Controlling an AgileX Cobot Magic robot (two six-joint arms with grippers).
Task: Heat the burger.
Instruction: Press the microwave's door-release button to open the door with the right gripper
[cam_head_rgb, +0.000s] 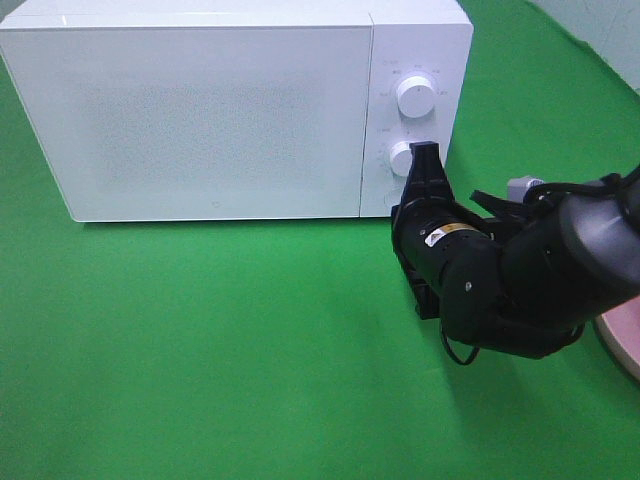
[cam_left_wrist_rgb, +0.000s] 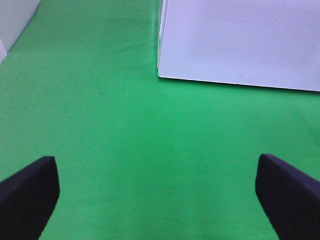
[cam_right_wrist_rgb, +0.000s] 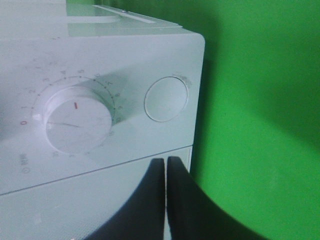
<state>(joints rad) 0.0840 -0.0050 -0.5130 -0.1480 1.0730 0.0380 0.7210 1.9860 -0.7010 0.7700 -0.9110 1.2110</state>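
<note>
Green cloth (cam_head_rgb: 250, 350) covers the whole table. On the far left, only the left wrist view shows the left gripper (cam_left_wrist_rgb: 156, 167): its two dark fingers (cam_left_wrist_rgb: 30, 195) stand wide apart over bare cloth with nothing between them, and a corner of the white microwave (cam_left_wrist_rgb: 240, 40) lies ahead of them. From the high camera the microwave (cam_head_rgb: 200, 110) sits at the back of the table with its door (cam_head_rgb: 190, 115) shut flat. The door's frosted front hides whatever is inside. The burger shows in none of the three views, so I cannot tell where it is. Right of the door comes the control panel, with an upper dial (cam_head_rgb: 415, 95) above a lower dial (cam_head_rgb: 402, 158). The right gripper (cam_head_rgb: 425, 152) reaches to the low part of the panel, its black arm bulking across the right of the table. The right wrist view gives what the high one cannot: the jaws are pressed together with nothing in them, and the tips (cam_right_wrist_rgb: 165, 162) are close in front of the panel. The same view shows the dial's red mark and scale and a round button (cam_right_wrist_rgb: 166, 99) just beside it. Whether the tips touch the panel I cannot tell. At the far right edge, half behind the arm, lies a pink plate (cam_head_rgb: 625, 340).
</note>
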